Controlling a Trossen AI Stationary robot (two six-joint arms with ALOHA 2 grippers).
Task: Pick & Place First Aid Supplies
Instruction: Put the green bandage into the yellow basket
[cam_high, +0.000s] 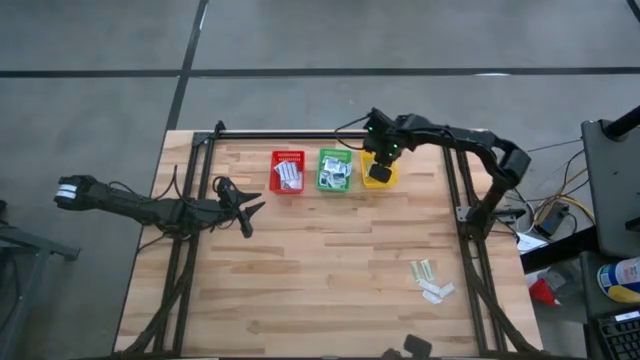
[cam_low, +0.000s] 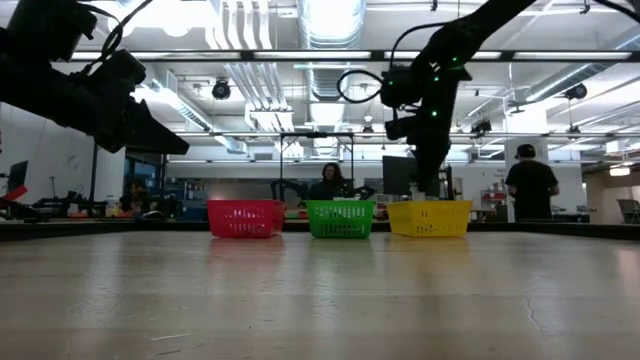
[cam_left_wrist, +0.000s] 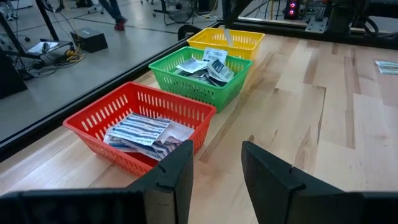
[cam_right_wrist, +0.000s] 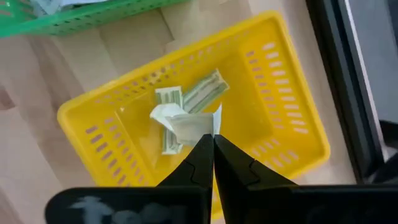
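Note:
Three baskets stand in a row at the table's far edge: red (cam_high: 287, 172), green (cam_high: 334, 170) and yellow (cam_high: 383, 178). My right gripper (cam_right_wrist: 213, 144) hangs over the yellow basket (cam_right_wrist: 273, 81), shut on a pale flat packet (cam_right_wrist: 189, 126). Pale green-beige strips (cam_right_wrist: 202, 92) lie on that basket's floor. The red basket (cam_left_wrist: 140, 115) and the green basket (cam_left_wrist: 202, 71) hold white-blue packets. Several loose packets (cam_high: 430, 280) lie flat on the table's near right. My left gripper (cam_high: 247, 208) waits open at the table's left, pointing toward the red basket. My right gripper pinches the pale packet by its near edge (cam_right_wrist: 202, 135) between its two fingertips. The fingers come steeply from above, pointing down into the yellow basket. The packet (cam_left_wrist: 227, 36) hangs below the fingertips over the basket's inside. Whether it touches the strips underneath, I cannot tell.
Black frame rails (cam_high: 300, 133) run along the table's far edge and down both sides. Bare wood lies between the baskets and the loose packets. People (cam_low: 530, 185) stand in the room beyond the table.

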